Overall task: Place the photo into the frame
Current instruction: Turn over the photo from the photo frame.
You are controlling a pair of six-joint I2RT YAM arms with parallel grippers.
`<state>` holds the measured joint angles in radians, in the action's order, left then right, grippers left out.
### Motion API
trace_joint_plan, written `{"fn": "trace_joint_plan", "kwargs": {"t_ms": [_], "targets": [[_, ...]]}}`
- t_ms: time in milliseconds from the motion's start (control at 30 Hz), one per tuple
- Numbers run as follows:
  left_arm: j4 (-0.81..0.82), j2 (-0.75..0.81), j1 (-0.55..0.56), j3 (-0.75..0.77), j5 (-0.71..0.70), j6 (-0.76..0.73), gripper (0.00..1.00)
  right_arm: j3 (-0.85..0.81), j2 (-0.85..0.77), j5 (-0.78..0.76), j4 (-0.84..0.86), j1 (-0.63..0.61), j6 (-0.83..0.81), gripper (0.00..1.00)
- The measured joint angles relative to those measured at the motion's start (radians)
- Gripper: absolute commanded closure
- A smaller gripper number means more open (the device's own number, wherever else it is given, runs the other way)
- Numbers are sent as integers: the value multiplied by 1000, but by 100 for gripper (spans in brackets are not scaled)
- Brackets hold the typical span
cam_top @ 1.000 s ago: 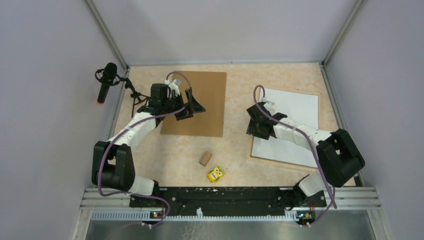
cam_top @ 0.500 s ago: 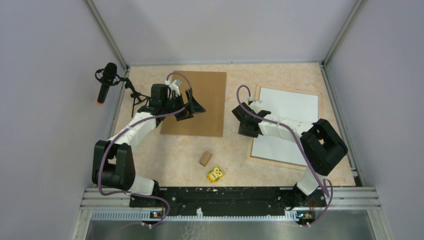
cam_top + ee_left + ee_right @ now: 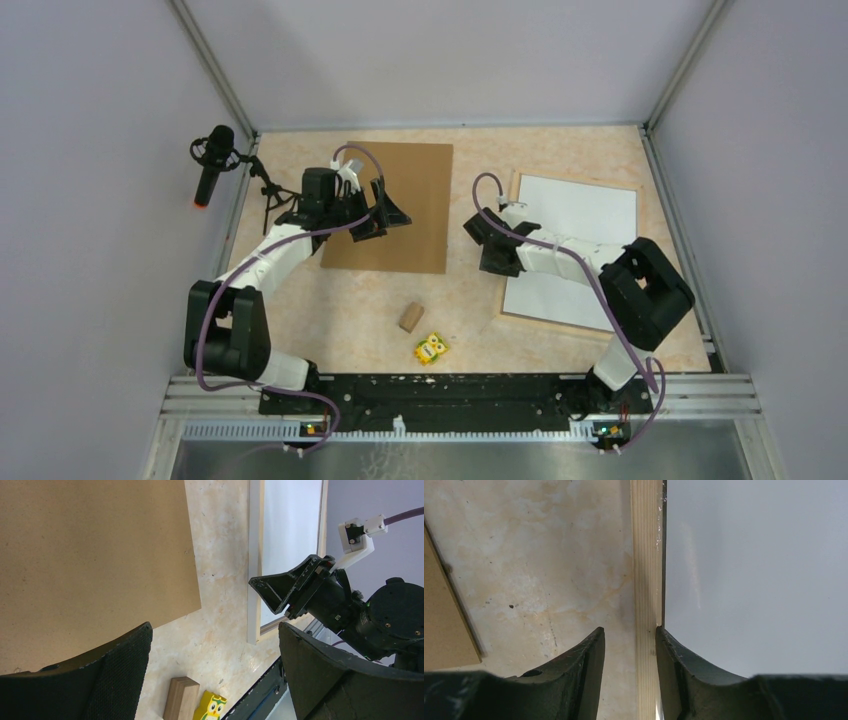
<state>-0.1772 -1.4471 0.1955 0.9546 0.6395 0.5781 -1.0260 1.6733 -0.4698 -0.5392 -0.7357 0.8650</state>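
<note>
The frame [image 3: 570, 323] lies flat at the right, pale wood strips around a plain white surface [image 3: 585, 225]. The photo's dark imagery shows nowhere. My right gripper [image 3: 503, 265] is low over the frame's left strip [image 3: 646, 555]. Its jaws stand narrowly open astride that strip: the right finger is against the strip's inner edge and the left finger is apart from it [image 3: 629, 635]. My left gripper [image 3: 392, 218] hovers wide open and empty over the right part of the brown backing board [image 3: 410, 190]. In the left wrist view [image 3: 215, 630] the frame's strip [image 3: 254, 555] shows.
A small wooden block [image 3: 410, 317] and a yellow owl figure [image 3: 432, 348] lie near the front middle. A microphone on a stand [image 3: 212, 165] is at the left wall. The backing board [image 3: 90, 545] lies left of the frame.
My right gripper has moved left, from over the white surface to the frame's left strip, and its arm has folded in. The left arm has not moved.
</note>
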Motion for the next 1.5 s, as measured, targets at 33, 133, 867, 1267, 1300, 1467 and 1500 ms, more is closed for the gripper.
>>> {"fn": "trace_joint_plan", "kwargs": {"t_ms": [33, 133, 867, 1267, 1300, 1467, 1500], "targets": [[0, 0, 0, 0, 0, 0, 2, 0, 0, 0, 2, 0, 0, 62], [0, 0, 0, 0, 0, 0, 2, 0, 5, -3, 3, 0, -3, 70], [-4, 0, 0, 0, -6, -6, 2, 17, 18, 54, 116, 0, 7, 56], [-137, -26, -29, 79, -321, -111, 2, -141, 24, 189, 160, 15, -88, 27], [-153, -39, -30, 96, -375, -124, 2, -141, 26, 241, 181, 20, -88, 27], [-220, -129, -32, 166, -613, -163, 2, -139, 90, 523, 371, 58, -48, 29], [-229, -147, -34, 172, -644, -166, 2, -137, 117, 577, 415, 71, -31, 29]]}}
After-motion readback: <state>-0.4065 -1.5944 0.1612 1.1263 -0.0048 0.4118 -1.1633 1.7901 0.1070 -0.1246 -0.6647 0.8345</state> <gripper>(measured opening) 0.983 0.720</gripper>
